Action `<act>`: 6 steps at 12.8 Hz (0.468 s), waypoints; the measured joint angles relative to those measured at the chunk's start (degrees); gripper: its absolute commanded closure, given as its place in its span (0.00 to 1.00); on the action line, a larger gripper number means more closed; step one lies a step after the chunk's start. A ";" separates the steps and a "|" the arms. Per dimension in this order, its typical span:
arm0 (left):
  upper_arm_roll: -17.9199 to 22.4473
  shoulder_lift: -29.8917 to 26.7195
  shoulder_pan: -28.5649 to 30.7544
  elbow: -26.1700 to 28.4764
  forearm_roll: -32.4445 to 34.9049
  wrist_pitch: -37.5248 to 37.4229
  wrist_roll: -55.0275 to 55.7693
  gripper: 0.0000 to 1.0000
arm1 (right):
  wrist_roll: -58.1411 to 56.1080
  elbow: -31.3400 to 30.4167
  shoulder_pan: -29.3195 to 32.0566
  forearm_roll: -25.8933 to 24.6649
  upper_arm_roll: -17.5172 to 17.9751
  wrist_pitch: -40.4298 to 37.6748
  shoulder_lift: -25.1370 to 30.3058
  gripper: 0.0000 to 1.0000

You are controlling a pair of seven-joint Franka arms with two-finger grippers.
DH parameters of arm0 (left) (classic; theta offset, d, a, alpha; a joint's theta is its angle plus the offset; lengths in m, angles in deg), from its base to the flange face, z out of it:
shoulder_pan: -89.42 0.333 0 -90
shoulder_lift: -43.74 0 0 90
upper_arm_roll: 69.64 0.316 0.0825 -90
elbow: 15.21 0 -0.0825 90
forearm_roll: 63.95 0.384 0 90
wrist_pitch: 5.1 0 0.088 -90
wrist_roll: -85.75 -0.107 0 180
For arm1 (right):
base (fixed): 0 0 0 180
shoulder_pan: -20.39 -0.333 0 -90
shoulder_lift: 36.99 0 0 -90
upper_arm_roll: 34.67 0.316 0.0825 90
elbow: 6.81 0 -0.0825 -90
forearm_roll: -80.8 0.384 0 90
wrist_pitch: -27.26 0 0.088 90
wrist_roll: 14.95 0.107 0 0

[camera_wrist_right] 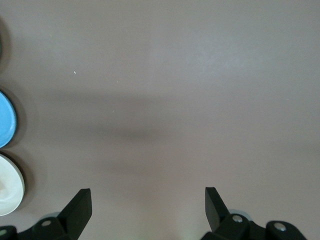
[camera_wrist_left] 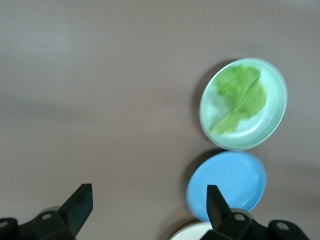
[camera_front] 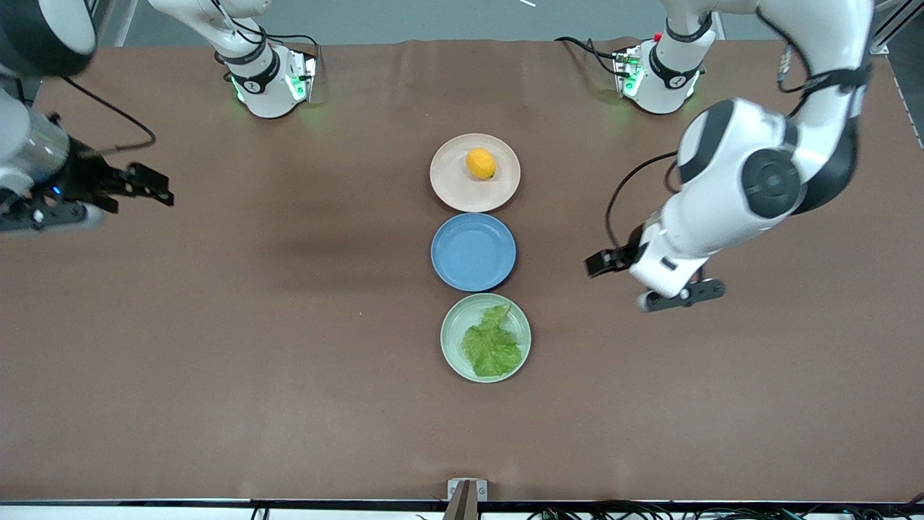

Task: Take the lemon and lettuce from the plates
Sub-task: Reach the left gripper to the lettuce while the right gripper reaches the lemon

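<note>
The lemon (camera_front: 481, 164) lies on the beige-pink plate (camera_front: 451, 182), the plate nearest the robots' bases. The lettuce (camera_front: 491, 343) lies on the mint green plate (camera_front: 454, 331), the plate nearest the front camera. My left gripper (camera_front: 603, 261) is open and empty, up over bare table beside the blue plate, toward the left arm's end. In the left wrist view its fingers (camera_wrist_left: 216, 204) frame the table, with the lettuce (camera_wrist_left: 239, 97) on the green plate (camera_wrist_left: 274, 120). My right gripper (camera_front: 148, 184) is open and empty over the table at the right arm's end; it also shows in the right wrist view (camera_wrist_right: 147, 205).
A blue plate (camera_front: 473, 252) sits empty between the two task plates, all three in a line down the table's middle. It shows in the left wrist view (camera_wrist_left: 227, 182) and at the edge of the right wrist view (camera_wrist_right: 6, 117). A small bracket (camera_front: 466, 490) sits at the table's near edge.
</note>
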 measured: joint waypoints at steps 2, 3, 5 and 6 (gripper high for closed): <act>-0.01 3.98 -2.75 -0.01 0.00 7.60 6.83 0.00 | 0.55 1.18 -1.04 1.28 0.10 0.10 -5.49 0.00; -0.03 5.87 -3.82 0.00 0.00 11.94 9.92 0.00 | 3.15 1.06 -1.79 3.05 0.10 -0.09 -6.65 0.00; -0.02 9.76 -5.61 0.05 0.00 19.83 15.45 0.00 | 14.07 0.22 -4.65 4.98 0.22 -0.76 -6.36 0.00; -0.03 11.85 -6.41 0.07 0.00 23.92 17.98 0.00 | 20.13 -0.72 -7.27 5.26 0.34 -0.62 -5.48 0.00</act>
